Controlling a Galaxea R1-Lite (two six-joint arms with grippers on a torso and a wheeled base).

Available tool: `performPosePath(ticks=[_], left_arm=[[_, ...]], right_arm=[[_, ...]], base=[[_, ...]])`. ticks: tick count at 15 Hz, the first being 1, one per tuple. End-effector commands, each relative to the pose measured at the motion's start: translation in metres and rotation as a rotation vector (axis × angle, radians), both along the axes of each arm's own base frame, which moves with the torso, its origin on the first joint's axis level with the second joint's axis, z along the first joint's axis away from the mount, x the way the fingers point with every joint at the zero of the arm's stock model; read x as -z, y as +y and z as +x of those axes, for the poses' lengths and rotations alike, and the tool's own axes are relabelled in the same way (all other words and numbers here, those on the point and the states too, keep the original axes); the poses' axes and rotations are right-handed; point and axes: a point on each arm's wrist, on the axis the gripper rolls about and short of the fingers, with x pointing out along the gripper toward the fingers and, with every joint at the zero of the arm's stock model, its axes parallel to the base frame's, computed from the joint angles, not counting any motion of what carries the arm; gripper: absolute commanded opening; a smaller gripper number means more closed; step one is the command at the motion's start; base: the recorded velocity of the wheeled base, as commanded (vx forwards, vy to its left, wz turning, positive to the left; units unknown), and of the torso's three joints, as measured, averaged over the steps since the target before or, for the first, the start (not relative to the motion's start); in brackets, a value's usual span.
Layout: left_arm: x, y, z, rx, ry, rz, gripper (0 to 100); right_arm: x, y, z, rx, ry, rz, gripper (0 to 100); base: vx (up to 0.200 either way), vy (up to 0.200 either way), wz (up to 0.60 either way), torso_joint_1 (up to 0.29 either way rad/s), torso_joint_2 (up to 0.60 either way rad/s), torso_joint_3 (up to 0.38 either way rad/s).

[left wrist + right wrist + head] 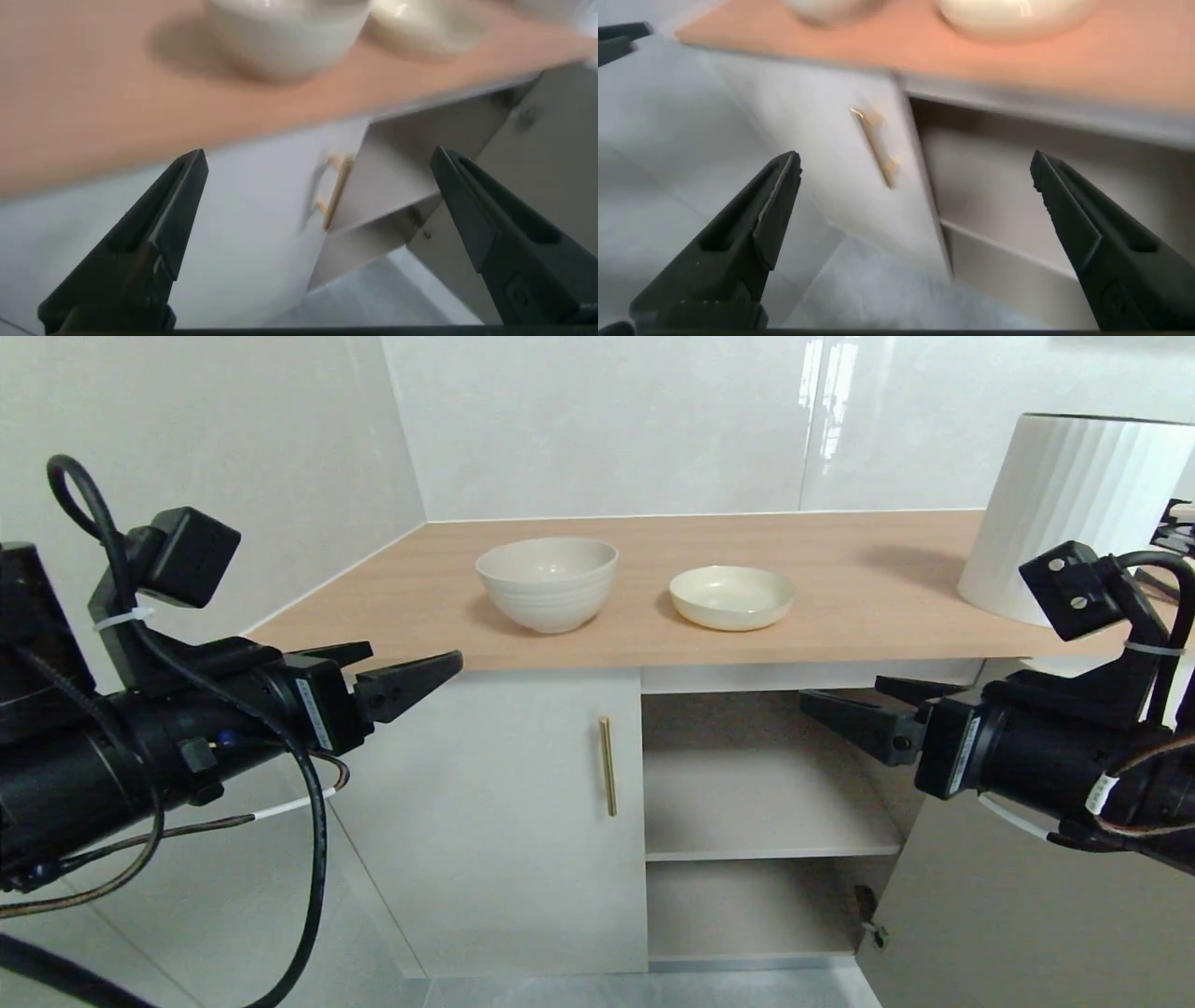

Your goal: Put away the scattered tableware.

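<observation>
Two pieces sitting on countertop (868,583): bowl (547,583) and shallow dish (732,597), side by side, not touching. Left gripper (411,660) and right gripper (840,693) held just below countertop front edge, fingers spread, nothing gripped; presumably staged for pickup. Open compartment (766,803) under countertop, likely destination.

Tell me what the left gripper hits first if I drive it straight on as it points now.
Probably the closed cabinet door, near its gold handle, just below the countertop: that is what the left gripper frames in its wrist view. Depth is unclear.
</observation>
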Motion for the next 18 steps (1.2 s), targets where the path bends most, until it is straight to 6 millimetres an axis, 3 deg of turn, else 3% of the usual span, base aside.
performPosePath(ticks=[1, 12, 16, 17, 18], left_arm=[[0.000, 0.000, 0.000, -0.001, 0.003, 0.000, 100], [0.007, -0.002, 0.006, 0.003, 0.029, 0.008, 100], [0.007, -0.009, 0.029, 0.002, 0.044, 0.013, 100], [0.004, -0.012, 0.038, -0.001, 0.035, 0.011, 100], [-0.002, -0.013, 0.050, -0.011, 0.020, 0.004, 100]], right_arm=[[0.000, 0.000, 0.000, 0.001, 0.001, -0.001, 100], [0.002, 0.001, 0.002, 0.001, 0.007, -0.005, 100], [-0.009, 0.003, 0.006, 0.006, -0.023, 0.013, 100], [-0.016, 0.004, 0.011, 0.012, -0.041, 0.029, 100], [-0.022, 0.005, 0.029, 0.043, -0.053, 0.037, 100]], base=[[0.000, 0.000, 0.00, 0.090, -0.52, -0.334], [0.000, 0.000, 0.00, 0.157, -0.47, -0.320], [0.000, 0.000, 0.00, 0.163, -0.41, -0.248], [0.000, 0.000, 0.00, 0.061, -0.12, -0.085], [0.000, 0.000, 0.00, 0.041, -0.08, -0.032]])
